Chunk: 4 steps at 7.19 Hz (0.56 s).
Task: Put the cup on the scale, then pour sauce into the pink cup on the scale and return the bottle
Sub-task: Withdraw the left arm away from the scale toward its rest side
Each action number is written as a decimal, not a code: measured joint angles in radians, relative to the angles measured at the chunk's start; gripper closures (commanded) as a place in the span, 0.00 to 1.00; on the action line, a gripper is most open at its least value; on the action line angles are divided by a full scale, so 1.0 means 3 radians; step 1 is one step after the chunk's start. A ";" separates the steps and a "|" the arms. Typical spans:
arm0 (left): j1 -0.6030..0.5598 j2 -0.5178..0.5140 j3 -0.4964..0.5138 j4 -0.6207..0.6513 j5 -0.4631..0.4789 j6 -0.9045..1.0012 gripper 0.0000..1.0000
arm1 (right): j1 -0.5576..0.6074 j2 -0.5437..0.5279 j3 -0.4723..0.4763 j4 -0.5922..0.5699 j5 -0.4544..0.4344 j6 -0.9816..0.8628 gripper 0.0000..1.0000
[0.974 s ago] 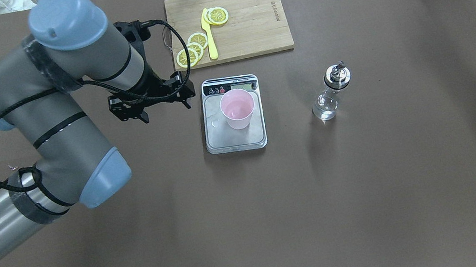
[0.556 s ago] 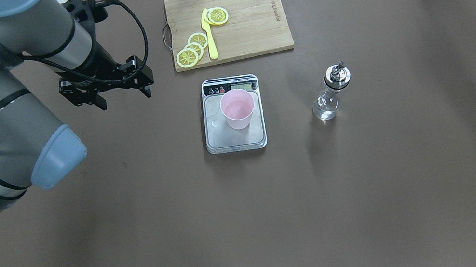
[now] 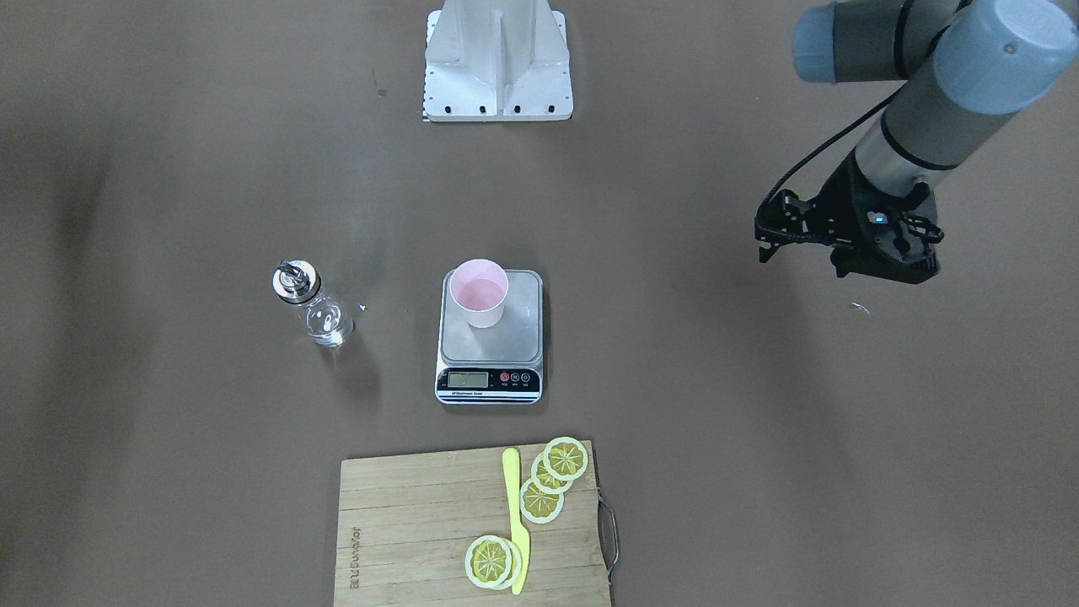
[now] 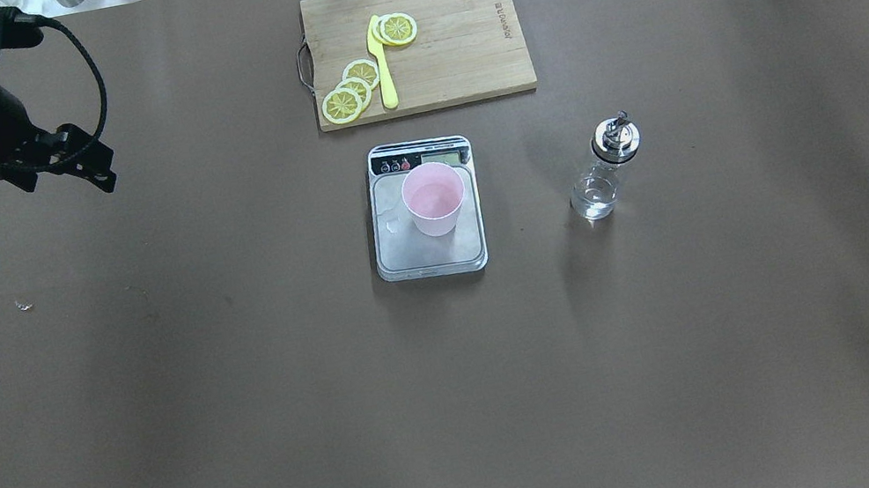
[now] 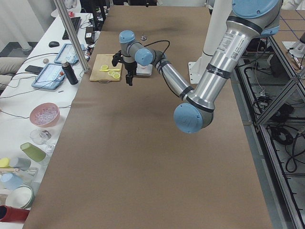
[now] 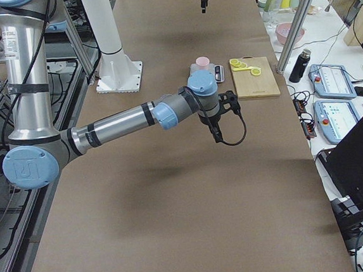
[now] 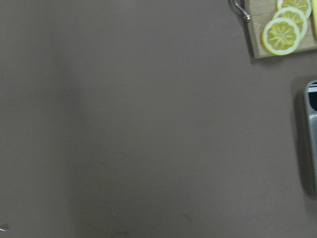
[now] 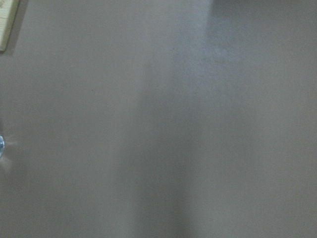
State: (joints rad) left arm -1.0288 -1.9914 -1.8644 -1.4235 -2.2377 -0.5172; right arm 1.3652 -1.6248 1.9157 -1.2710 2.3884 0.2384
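Left gripper [image 4: 69,183] farther from the scale [image 4: 410,257] than before, fingers [image 4: 104,179] wide apart and empty; right gripper [image 6: 215,136] also open and empty.

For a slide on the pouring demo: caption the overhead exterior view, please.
Pink cup on the scale, bottle standing upright to its right, open left gripper hovering far left.

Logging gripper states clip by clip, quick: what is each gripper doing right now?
Left gripper: open, holding nothing.
Right gripper: open, holding nothing.
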 measured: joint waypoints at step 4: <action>-0.0226 0.0229 0.0021 -0.0010 0.0000 0.0539 0.02 | -0.0487 -0.0420 -0.0025 0.1646 -0.0574 0.0299 0.00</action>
State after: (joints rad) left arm -1.0967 -1.9227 -1.8580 -1.4265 -2.2378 -0.3556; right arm 1.2190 -1.7508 1.9083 -0.7773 2.2161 0.3280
